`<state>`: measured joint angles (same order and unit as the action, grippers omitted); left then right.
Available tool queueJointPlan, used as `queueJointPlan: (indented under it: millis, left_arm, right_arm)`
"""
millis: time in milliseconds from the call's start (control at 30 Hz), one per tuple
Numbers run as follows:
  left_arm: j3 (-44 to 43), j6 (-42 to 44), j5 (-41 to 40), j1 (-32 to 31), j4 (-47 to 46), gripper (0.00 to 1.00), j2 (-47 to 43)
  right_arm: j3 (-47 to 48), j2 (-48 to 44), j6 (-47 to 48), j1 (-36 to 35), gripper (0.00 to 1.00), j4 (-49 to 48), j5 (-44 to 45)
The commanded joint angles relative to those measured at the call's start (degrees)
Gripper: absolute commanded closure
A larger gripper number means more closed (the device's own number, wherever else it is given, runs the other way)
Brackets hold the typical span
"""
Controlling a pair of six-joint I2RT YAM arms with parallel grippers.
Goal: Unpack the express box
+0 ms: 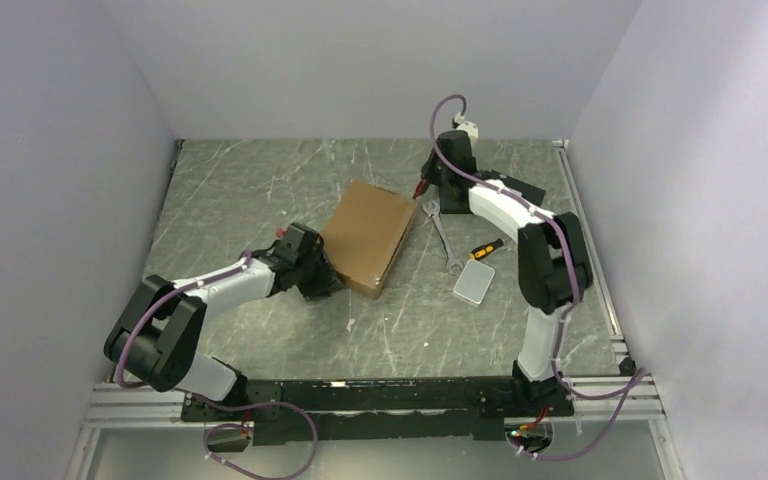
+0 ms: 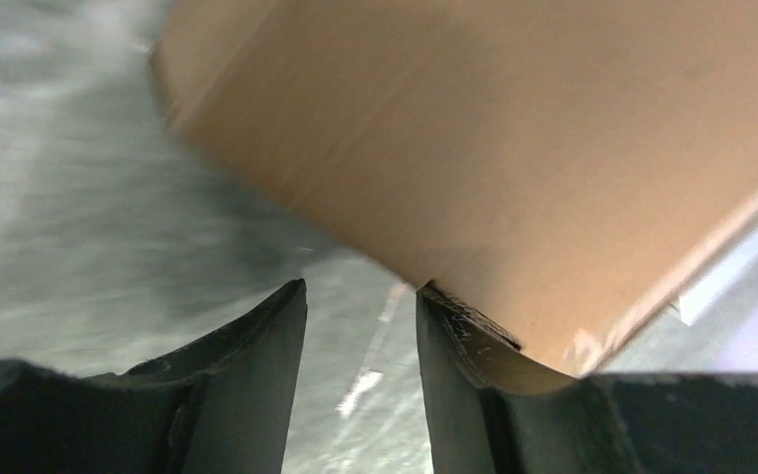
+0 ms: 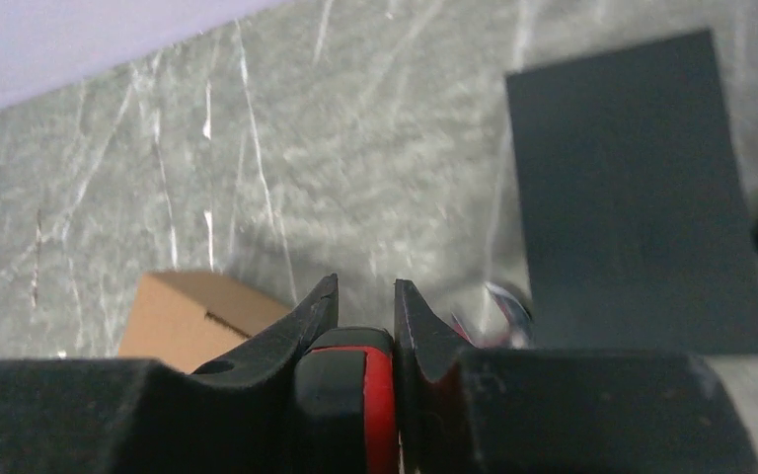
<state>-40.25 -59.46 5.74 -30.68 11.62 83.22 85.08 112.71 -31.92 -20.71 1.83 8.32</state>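
The express box (image 1: pixel 368 237) is a flat brown cardboard mailer lying closed in the middle of the table. My left gripper (image 1: pixel 322 280) is at its near left corner. In the left wrist view the box (image 2: pixel 513 148) fills the upper right. The left gripper (image 2: pixel 360 296) is open with only table between the fingers, and the right finger (image 2: pixel 464 346) touches the box's lower edge. My right gripper (image 1: pixel 422 190) is by the box's far right corner. In the right wrist view it (image 3: pixel 365 296) is shut on a red and black tool handle (image 3: pixel 350 395), with a box corner (image 3: pixel 183 316) at lower left.
A metal wrench (image 1: pixel 442 238), a yellow and black screwdriver (image 1: pixel 487 248) and a small white case (image 1: pixel 473 283) lie to the right of the box. A dark flat rectangle (image 3: pixel 632 188) shows on the table in the right wrist view. Walls enclose the table on three sides.
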Motion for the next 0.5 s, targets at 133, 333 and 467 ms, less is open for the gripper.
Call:
queueJointPlan:
  millis: [133, 333, 467]
  left_arm:
    - [-9.08, 12.64, -5.63, 11.45, 10.25, 0.46, 3.08]
    - [-21.86, 19.59, -12.79, 16.29, 16.64, 0.37, 9.79]
    - [-31.21, 22.19, -14.53, 21.11, 25.75, 0.34, 14.15]
  right_arm:
    - [-23.46, -21.9, -5.82, -7.96, 1.0, -3.14, 2.02]
    - [-40.15, -37.19, -13.81, -17.78, 1.0, -2.91, 10.36]
    - [-46.22, -45.84, -15.55, -23.32, 1.0, 0.42, 15.07]
